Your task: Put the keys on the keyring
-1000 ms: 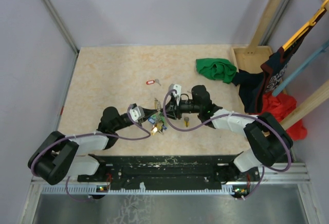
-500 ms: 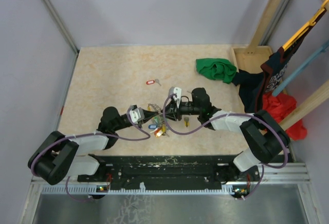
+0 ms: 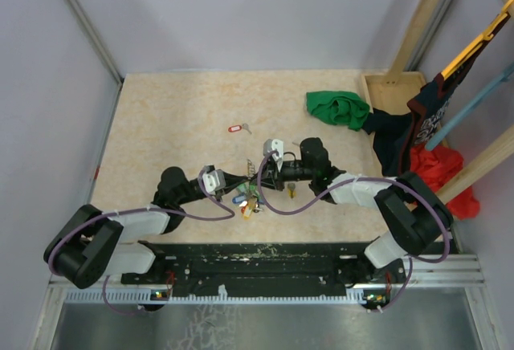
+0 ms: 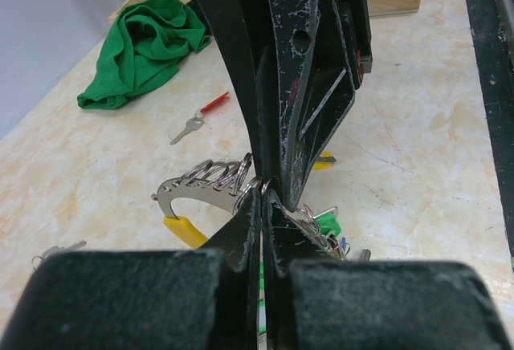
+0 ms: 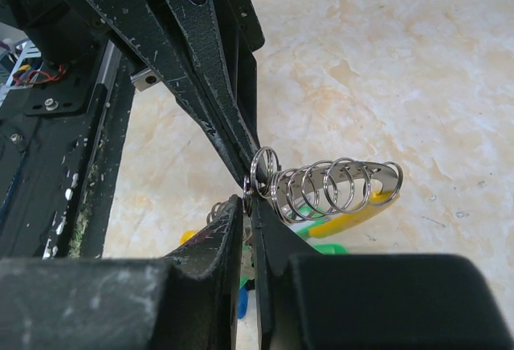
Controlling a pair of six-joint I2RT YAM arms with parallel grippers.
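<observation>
The left gripper (image 4: 263, 199) and right gripper (image 5: 249, 205) meet tip to tip over the middle of the worktop (image 3: 177, 117), near its front edge. Both pairs of jaws are pressed together, each nipping the keyring (image 5: 333, 185) from opposite sides. The keyring is held well above the worktop. Several small rings are strung close together along its grey metal. Yellow (image 5: 347, 218), green (image 5: 325, 247) and blue (image 5: 241, 302) tags hang below it.

A loose key (image 3: 291, 193) lies on the worktop just right of the bunch, beside the right arm. A red-tagged key (image 3: 235, 128) lies well apart, farther back. A slim red-headed key (image 4: 201, 119) lies near a green cloth (image 4: 148, 45).
</observation>
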